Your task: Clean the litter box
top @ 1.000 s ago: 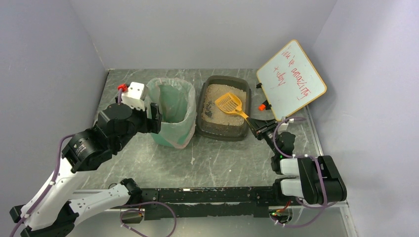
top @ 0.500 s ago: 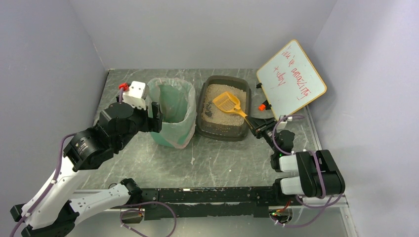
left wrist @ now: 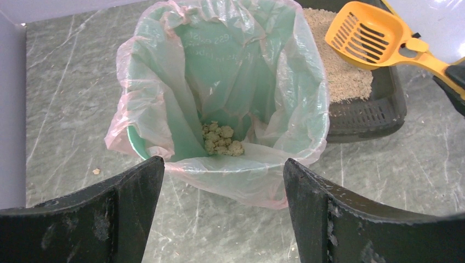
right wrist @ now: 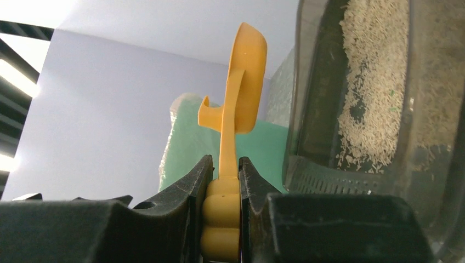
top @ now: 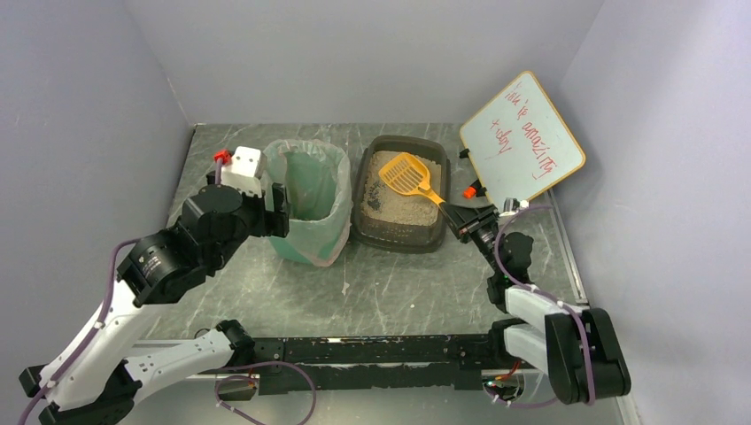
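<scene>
The dark grey litter box (top: 365, 208) with beige litter sits at the middle back of the table; it also shows in the left wrist view (left wrist: 392, 104) and the right wrist view (right wrist: 312, 109). My right gripper (top: 458, 218) is shut on the handle of the orange slotted scoop (top: 406, 173), whose head is lifted above the litter, also seen in the right wrist view (right wrist: 245, 71). The green bin (top: 305, 199) with a clear bag liner stands left of the box and holds clumps (left wrist: 222, 138). My left gripper (left wrist: 222, 181) is open and empty, at the bin's near-left side.
A whiteboard (top: 522, 142) with red writing leans at the back right, held by a clip with an orange tip (top: 470, 191). The bare dark bottom shows through the litter at the box's left. Grey walls enclose the table on three sides.
My right arm has stretched forward and raised the scoop from the litter, its head shifting toward the back of the box. The left arm has stayed put.
</scene>
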Robot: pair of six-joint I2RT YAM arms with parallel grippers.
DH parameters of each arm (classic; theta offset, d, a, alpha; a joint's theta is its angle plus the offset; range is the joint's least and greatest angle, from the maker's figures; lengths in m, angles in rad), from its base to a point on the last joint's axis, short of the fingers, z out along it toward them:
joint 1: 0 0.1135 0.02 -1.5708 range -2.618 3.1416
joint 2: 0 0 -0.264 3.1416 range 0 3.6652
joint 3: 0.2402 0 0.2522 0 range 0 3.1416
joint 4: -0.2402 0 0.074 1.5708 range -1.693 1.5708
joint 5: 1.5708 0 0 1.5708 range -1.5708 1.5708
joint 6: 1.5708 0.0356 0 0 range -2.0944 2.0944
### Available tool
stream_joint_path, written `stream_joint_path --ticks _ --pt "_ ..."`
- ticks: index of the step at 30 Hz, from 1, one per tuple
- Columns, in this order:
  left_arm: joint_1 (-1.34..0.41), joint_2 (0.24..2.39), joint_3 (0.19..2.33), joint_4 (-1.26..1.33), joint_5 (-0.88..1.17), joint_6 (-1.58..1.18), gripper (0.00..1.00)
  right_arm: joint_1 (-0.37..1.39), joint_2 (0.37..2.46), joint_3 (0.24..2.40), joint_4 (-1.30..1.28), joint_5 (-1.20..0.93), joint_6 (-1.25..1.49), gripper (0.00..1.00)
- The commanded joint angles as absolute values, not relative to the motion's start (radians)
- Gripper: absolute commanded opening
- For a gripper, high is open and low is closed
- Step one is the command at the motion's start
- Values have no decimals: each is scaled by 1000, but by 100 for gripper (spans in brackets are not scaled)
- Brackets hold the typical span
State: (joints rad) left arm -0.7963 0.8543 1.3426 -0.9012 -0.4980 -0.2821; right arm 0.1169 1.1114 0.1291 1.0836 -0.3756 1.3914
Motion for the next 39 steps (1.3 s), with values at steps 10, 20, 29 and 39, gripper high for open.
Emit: stream_joint_path --ticks 10,20,29,39 --pt "-801 788 1324 -891 -620 -285 97 141 959 442 828 -531 1162 0" --pt "-801 757 1320 -898 -619 -287 97 395 1071 914 380 -520 724 0" --pt "-801 738 1343 -926 -630 -288 97 726 1274 1319 -137 -153 89 0" --pt "-801 713 1335 -936 -641 -289 97 1116 1298 1306 -32 405 -579 0"
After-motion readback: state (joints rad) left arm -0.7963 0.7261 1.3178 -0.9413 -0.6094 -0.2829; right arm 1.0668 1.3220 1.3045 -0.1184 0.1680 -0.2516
